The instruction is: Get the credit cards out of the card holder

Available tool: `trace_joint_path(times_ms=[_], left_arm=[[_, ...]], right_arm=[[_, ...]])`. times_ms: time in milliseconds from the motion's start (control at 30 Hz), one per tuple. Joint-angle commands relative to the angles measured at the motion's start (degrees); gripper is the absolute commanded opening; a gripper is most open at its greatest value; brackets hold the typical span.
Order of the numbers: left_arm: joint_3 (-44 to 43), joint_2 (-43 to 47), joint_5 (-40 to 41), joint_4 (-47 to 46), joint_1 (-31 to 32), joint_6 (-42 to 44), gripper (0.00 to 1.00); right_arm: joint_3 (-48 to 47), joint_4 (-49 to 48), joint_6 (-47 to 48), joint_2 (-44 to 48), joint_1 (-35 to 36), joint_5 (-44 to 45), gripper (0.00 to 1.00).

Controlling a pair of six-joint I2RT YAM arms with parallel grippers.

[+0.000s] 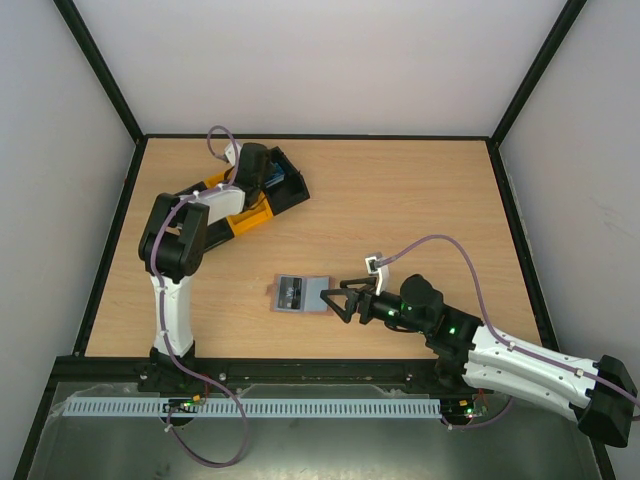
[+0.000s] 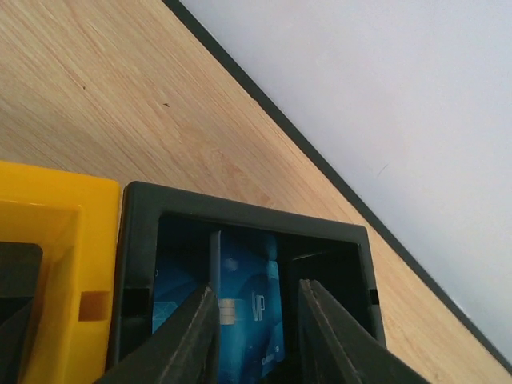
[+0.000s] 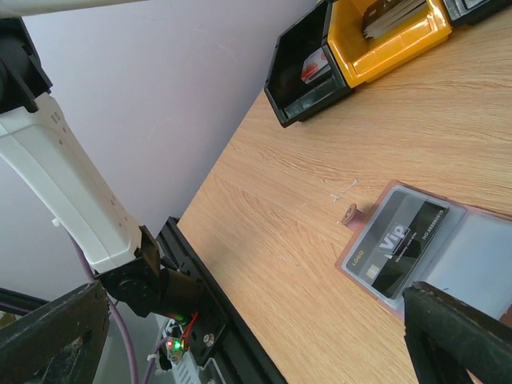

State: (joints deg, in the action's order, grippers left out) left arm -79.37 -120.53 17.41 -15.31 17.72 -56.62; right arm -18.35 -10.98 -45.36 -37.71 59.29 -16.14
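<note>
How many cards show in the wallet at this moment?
1. A dark card sits in one panel of the wallet, the left one in the top view. The other panel shows none. More may be tucked beneath it.

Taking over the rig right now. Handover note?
Left claw: open over an end black compartment of the black-and-yellow three-section plastic tray. A blue plastic credit card stands inside, apparently released.
Right claw: wide open, empty, beside the light blue-grey two-panel card holder mid-table.
Done: blue card in the tray.
Left: the dark plastic card with pale print sits in the holder. It likely goes next.
</note>
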Motion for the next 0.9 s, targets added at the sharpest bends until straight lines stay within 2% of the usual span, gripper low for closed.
trace_joint_path(times_ms=[0,100,300,433,700,800,867], left_arm=[[-1.45,1.06,0.78,1.4,0.04,1.06,0.31],[-1.68,1.84,0.91,1.72,0.24,1.59,0.38],[-1.99,3.58,0.12,2.83,0.33,2.22,0.42],[-1.87,6.19,-1.59,4.56,0.35,3.91,0.51],[-0.57,13.31,-2.65,15.42,0.26,10.89,0.83],[0.4,16.83,-4.73,20.38,0.27,14.55,0.99],[0.58,18.71,-6.35,23.85,0.23,16.97,1.0]], right_arm=[[-0.69,0.31,0.69,0.3,0.12,1.38,0.98],[-0.56,0.59,0.05,0.81,0.12,1.33,0.98],[-0.75,2.6,-0.29,2.24,0.12,3.03,0.98],[-0.83,3.22,-1.43,2.56,0.11,3.6,0.98],[-1.61,7.21,-5.6,1.34,0.12,7.63,0.98],[-2.02,8.9,-6.72,0.27,0.11,9.35,0.98],[-3.01,10.68,-7.05,-0.79,0.08,9.87,0.98]])
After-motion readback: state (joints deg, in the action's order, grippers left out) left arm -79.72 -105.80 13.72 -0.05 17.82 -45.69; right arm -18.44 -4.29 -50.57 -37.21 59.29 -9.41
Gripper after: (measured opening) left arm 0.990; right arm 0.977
